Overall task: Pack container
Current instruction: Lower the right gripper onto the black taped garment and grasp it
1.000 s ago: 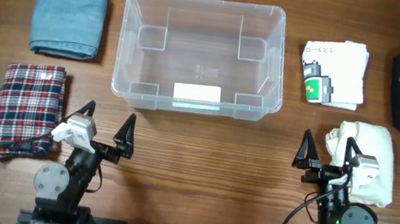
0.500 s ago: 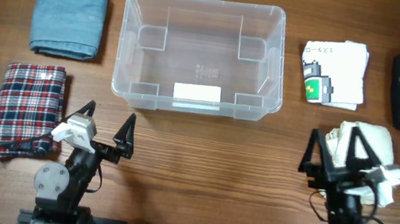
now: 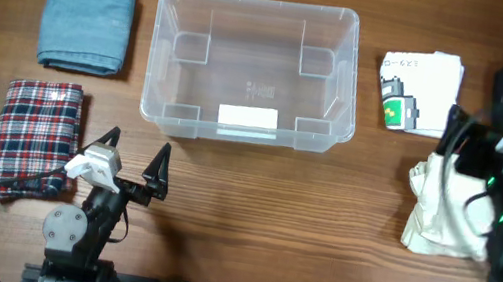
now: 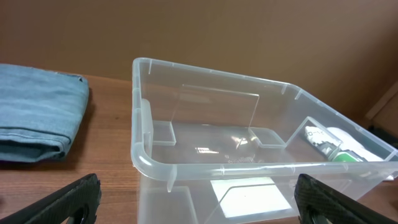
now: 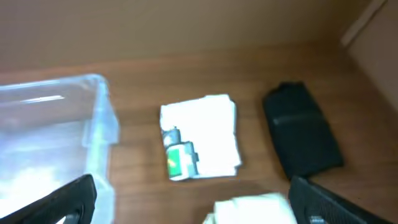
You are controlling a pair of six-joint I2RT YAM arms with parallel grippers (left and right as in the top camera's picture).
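On the wooden table [image 3: 323, 203], the right claw [image 5: 196, 208] hangs spread and empty above the black garment at 2 o'clock, likely its first pick; the left claw [image 3: 140, 141], also spread, rests at 7; the clear container [image 3: 248, 70] sits empty at 12, central for both arms

The container [image 4: 249, 167] stands beyond the spread left claw [image 4: 198, 200], folded denim [image 4: 38, 118] beside it.
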